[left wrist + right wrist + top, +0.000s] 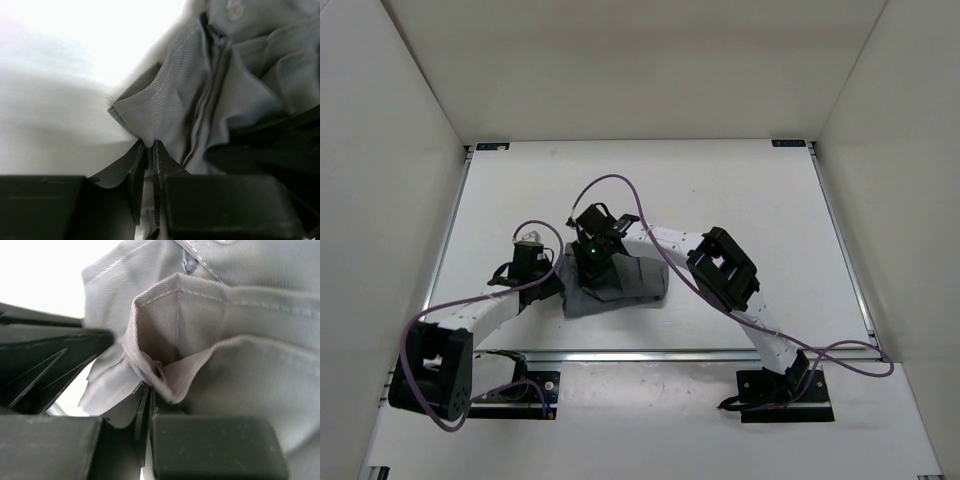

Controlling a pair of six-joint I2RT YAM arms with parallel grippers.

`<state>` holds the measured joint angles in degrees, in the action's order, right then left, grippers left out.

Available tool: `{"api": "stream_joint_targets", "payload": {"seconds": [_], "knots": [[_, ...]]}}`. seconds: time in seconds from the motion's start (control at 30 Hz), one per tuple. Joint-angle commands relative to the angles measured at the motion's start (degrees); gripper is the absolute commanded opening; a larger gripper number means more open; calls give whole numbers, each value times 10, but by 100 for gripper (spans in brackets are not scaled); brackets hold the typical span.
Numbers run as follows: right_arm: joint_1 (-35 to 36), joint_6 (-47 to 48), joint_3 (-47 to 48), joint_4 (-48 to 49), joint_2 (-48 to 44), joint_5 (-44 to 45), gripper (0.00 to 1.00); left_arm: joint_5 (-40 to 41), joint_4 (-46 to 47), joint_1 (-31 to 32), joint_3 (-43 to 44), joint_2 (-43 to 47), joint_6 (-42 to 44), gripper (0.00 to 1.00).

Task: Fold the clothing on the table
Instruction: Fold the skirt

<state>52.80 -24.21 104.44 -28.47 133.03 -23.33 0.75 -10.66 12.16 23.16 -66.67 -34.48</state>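
Note:
The grey clothing (632,284) lies bunched in a small heap near the middle of the white table (720,200). My left gripper (552,283) is at the heap's left edge. In the left wrist view its jaws (149,144) stand almost together, pinching a hemmed corner of the clothing (175,100). My right gripper (592,266) comes in over the top of the heap from the right. In the right wrist view it (150,385) is shut on a stitched fold of the clothing (240,330), which puckers up just above the fingertips. The two grippers are close together.
White walls enclose the table on three sides. Thin metal rails (840,240) run along its edges. Purple cables (620,185) loop above both wrists. The right arm's elbow (725,268) stands just right of the heap.

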Motion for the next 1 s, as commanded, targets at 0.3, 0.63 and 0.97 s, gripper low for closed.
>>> {"api": "stream_joint_targets", "payload": {"seconds": [0.3,0.63,0.97], "knots": [[-124,68,-212,-136,-137,348,0,-92,116,102,118,-173,-69,17],[-63,100,-174,-46,-232,145,0,-112,157,106,155,-235,-90,11],[-38,68,-157,74,-195,-25,0,-120,158,97,139,-232,-85,10]]}}
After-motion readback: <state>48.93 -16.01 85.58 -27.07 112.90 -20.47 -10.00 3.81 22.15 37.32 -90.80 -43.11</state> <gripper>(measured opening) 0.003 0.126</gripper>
